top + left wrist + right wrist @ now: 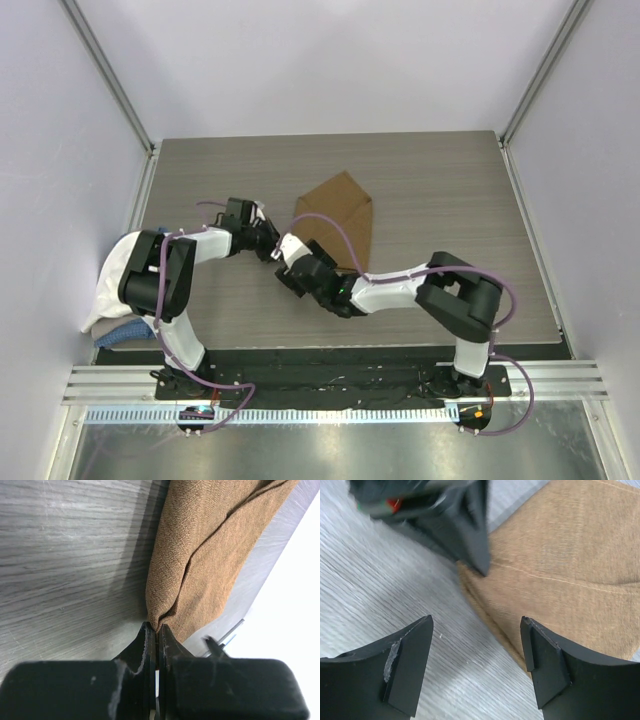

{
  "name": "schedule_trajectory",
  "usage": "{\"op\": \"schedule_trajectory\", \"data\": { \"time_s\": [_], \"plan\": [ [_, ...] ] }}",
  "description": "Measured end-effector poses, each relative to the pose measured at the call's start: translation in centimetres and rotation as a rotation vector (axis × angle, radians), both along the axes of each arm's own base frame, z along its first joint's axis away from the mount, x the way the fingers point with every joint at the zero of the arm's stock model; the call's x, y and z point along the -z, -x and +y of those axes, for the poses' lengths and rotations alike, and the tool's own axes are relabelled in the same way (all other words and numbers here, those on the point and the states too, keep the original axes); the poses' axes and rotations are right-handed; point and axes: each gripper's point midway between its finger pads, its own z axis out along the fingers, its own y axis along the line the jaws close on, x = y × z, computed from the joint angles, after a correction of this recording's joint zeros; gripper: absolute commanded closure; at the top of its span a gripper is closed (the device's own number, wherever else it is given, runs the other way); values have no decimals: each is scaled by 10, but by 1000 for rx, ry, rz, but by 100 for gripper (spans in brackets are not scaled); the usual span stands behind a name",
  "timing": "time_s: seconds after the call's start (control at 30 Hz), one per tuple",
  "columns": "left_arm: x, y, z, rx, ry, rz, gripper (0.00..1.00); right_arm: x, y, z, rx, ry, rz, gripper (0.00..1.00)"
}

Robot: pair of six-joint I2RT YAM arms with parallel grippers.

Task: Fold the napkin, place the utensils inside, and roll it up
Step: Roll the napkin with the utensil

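The tan-brown napkin point(340, 212) lies folded on the grey table's middle. My left gripper point(272, 246) is shut on the napkin's near-left corner; in the left wrist view its closed tips point(157, 628) pinch a bunched fold of the napkin point(200, 555). My right gripper point(287, 268) is open and empty just in front of that corner. In the right wrist view it point(476, 622) straddles the napkin's edge point(560, 565) low over the table, with the left gripper's fingers point(470, 535) just beyond. The gold spoon is out of view.
A white cloth point(112, 275) on a blue cloth point(122, 335) lies at the table's left edge beside the left arm. White walls and metal posts point(110, 75) enclose the table. The two grippers are very close together.
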Motion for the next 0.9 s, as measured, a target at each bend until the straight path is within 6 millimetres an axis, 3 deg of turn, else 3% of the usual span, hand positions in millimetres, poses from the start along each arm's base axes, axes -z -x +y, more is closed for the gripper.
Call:
{"op": "schedule_trajectory", "data": {
  "time_s": [0.17, 0.43, 0.73, 0.87, 0.9],
  "plan": [
    [-2, 3, 0, 7, 21, 16, 100, 26, -3, 4, 12, 116, -61, 22],
    [-4, 3, 6, 0, 41, 34, 100, 22, -24, -1, 129, 170, -167, 25],
    [-1, 8, 21, -9, 29, 76, 100, 23, -23, -37, 230, 235, -223, 28],
    [-1, 8, 25, -4, 23, 79, 100, 25, -16, -54, 240, 254, -224, 33],
    [-2, 8, 25, -3, 22, 79, 100, 25, -16, -56, 244, 256, -226, 39]
  ]
}}
